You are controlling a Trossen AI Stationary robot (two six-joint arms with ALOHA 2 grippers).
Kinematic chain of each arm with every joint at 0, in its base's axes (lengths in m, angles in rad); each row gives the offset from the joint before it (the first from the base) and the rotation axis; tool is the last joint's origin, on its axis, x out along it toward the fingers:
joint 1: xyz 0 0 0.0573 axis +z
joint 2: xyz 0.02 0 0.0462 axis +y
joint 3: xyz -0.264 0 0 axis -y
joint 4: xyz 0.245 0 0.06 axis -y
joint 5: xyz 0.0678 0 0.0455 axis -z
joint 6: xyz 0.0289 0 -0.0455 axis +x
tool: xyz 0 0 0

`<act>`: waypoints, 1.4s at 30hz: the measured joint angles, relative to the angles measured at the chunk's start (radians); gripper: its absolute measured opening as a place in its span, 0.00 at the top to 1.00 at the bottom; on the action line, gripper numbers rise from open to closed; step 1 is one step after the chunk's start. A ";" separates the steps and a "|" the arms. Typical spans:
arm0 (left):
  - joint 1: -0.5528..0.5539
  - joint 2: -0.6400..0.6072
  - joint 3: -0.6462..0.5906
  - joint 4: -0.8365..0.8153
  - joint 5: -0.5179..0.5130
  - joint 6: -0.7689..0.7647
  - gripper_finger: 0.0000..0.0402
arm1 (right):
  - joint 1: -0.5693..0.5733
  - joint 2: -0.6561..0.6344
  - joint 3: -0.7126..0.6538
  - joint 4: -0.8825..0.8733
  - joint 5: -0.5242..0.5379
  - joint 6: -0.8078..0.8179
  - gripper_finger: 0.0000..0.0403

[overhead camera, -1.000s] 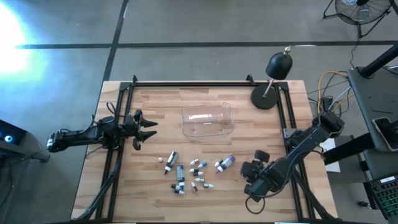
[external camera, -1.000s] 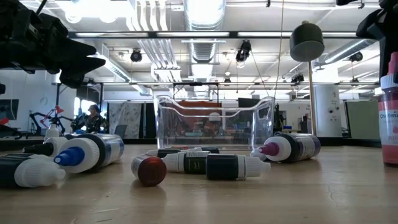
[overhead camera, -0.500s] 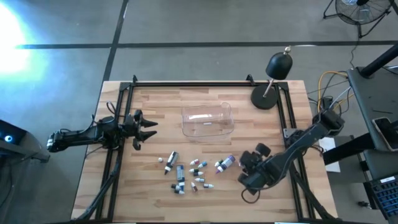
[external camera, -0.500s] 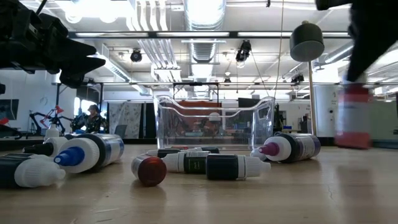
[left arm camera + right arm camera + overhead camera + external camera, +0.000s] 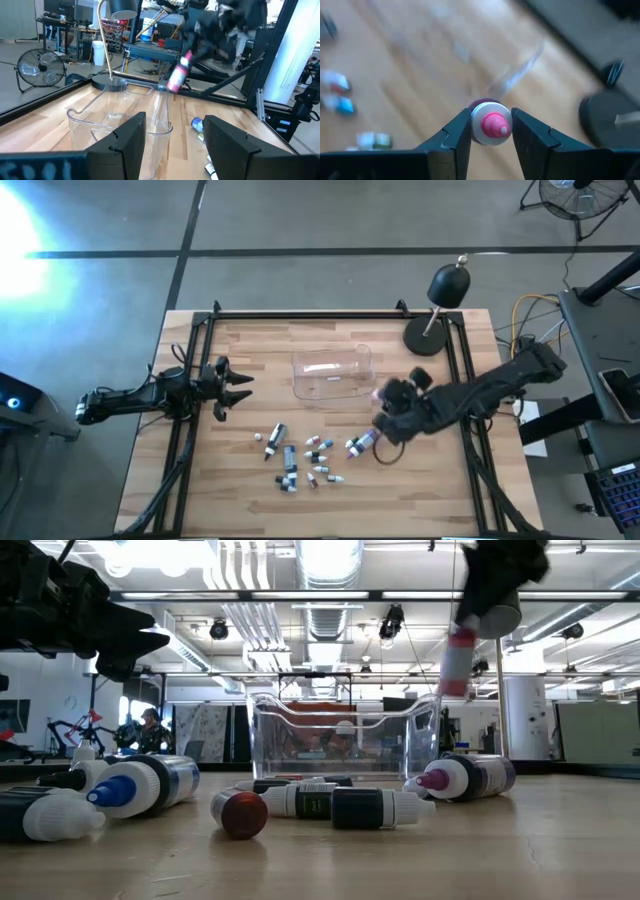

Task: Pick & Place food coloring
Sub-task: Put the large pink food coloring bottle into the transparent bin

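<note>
One little pink-capped bottle (image 5: 491, 123) of food coloring sits pinched between the two dark fingers (image 5: 455, 134) of the right gripper (image 5: 392, 402). The fingers press on its sides, just under the white shoulder, so the pink tip pokes out past them and the bottle cannot slip. In the low view the bottle (image 5: 456, 660) hangs high in the air, tilted a bit, well above the wood.

Right next to this gripper, a little below it, is the clear plastic tub (image 5: 333, 375). The bottle is held up high probably so it can pass over the tub's wall and be dropped inside. It is near the tub's edge but not yet over the middle, as far as the high view shows.

The bottle looks small, with a pale pink body, a white top and a bright pink tip.

Many other bottles (image 5: 303, 455) lie on their sides on the table (image 5: 240, 480), under and to the side of the right gripper. One purple bottle (image 5: 363, 442) lies just below it.

The left gripper (image 5: 232, 387) waits far off across the table with its fingers spread apart and nothing between them.

The black lamp (image 5: 436, 310) stands behind the right gripper.
</note>
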 joint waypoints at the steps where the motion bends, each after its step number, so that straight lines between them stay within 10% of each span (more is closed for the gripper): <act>1: 0.000 0.000 0.000 0.000 0.000 0.000 0.57 | -0.019 -0.007 0.021 0.026 0.033 -0.050 0.71; 8: 0.000 0.000 0.000 0.000 0.000 0.000 0.57 | -0.178 0.021 0.140 0.155 0.061 -0.352 0.71; 16: 0.000 0.000 0.000 0.001 0.000 0.000 0.57 | -0.331 0.093 0.084 0.164 -0.220 -0.371 0.71; 42: 0.000 0.000 0.000 0.000 0.000 0.000 0.57 | -0.360 0.160 -0.141 0.361 -0.426 -0.315 0.62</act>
